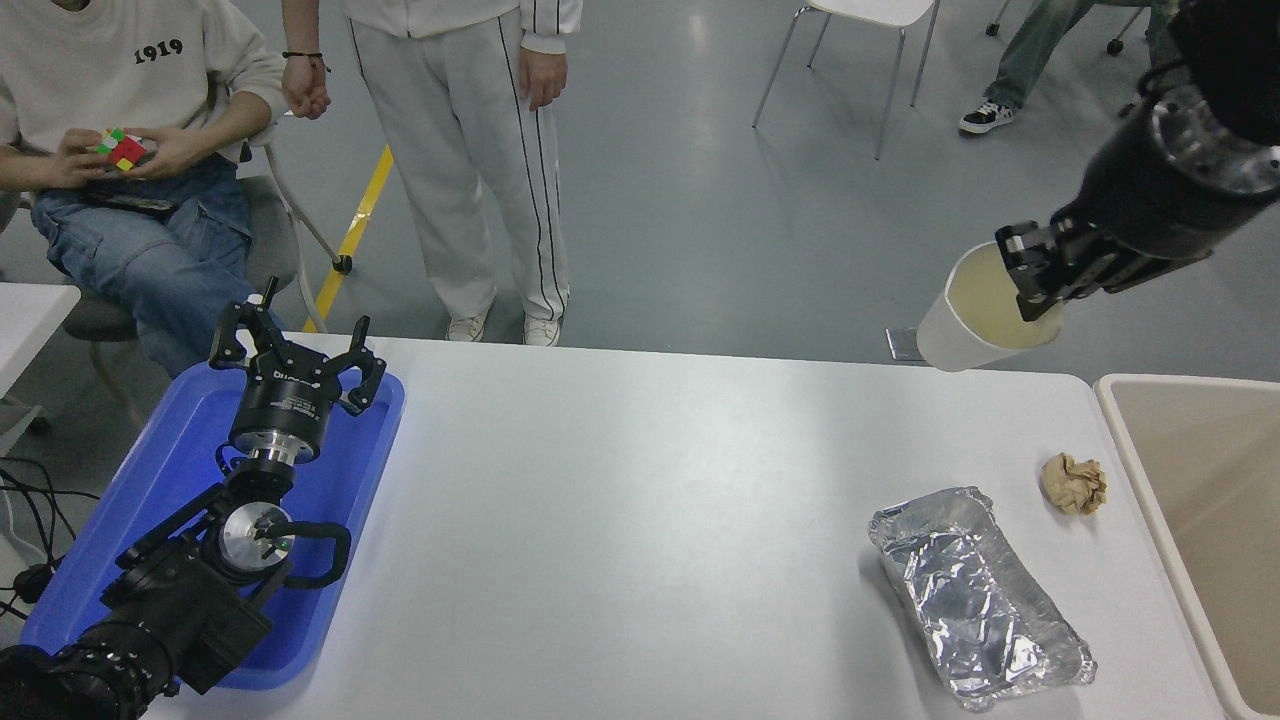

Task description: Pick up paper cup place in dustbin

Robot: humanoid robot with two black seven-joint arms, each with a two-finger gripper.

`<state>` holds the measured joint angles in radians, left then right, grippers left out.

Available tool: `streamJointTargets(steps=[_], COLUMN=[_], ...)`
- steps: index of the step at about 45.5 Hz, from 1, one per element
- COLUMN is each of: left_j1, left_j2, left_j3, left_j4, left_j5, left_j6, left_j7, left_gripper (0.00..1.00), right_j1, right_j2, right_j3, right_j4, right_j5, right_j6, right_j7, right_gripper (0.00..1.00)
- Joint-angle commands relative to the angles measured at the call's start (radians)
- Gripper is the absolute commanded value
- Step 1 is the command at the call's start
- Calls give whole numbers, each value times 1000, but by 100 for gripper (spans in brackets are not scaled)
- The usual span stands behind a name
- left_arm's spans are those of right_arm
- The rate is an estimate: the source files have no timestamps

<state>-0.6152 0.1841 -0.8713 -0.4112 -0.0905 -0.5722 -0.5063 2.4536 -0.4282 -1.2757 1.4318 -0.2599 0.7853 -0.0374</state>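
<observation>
My right gripper [1030, 280] is shut on the rim of the white paper cup [965, 325], which shows its cream inside. It holds the cup tilted in the air above the table's far right edge. The beige dustbin [1150, 500] stands at the right edge of the picture, to the right of and lower than the cup. My left gripper [295, 350] is open and parked over the blue tray at the lower left.
A crumpled brown paper ball [1073, 483] and a silver foil tray [975, 595] lie on the white table [620, 520] near the bin. The blue tray [170, 490] sits at the left. Two people are beyond the table's far left.
</observation>
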Motion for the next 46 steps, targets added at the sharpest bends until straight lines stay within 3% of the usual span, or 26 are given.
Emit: streamJointTargets(steps=[1, 27, 46], left_j1=[2, 2, 0], left_j2=[0, 0, 0], left_j3=[0, 0, 0], left_j4=[2, 2, 2], left_j5=[0, 0, 0], left_j6=[0, 2, 0], left_j7=[-1, -1, 0], left_gripper=[100, 100, 100], right_j1=[-1, -4, -136], right_j2=[-67, -448, -589], right_j3=[-128, -399, -403], right_j4=[-2, -99, -309], right_j5=[-5, -179, -243], right_j6=[0, 0, 0], right_j7=[-1, -1, -1], right_gripper=[0, 0, 0])
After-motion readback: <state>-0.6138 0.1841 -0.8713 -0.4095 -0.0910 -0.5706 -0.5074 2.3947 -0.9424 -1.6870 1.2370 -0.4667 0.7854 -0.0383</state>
